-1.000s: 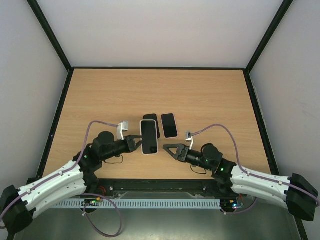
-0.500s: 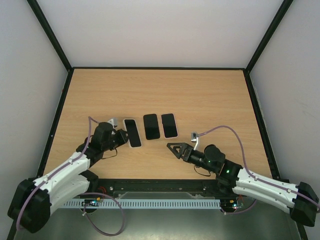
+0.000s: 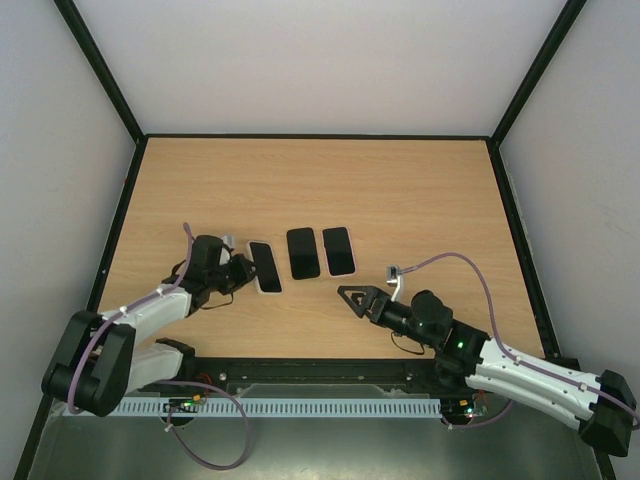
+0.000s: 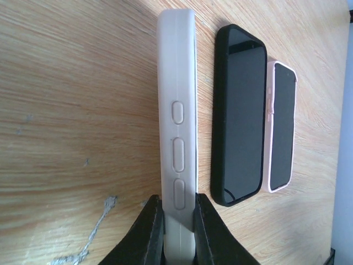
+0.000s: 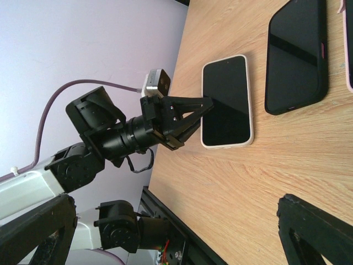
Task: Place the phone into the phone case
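Note:
A phone in a white case lies flat on the table, screen up, leftmost in a row of three. My left gripper is shut on its near left end; the left wrist view shows both fingers clamped on the case's button edge. It also shows in the right wrist view. A phone in a black case and a phone in a pink case lie to its right. My right gripper is open and empty, near the front, below the pink-cased phone.
The black-cased phone lies close beside the white one, with the pink-cased phone a small gap to its right. The table's front edge and black rail run in front of both grippers. A black frame borders the wooden table.
My left gripper carried the white-cased phone to the left and down onto the table beside the black-cased one. My right gripper drew back slightly toward the right and stayed open.

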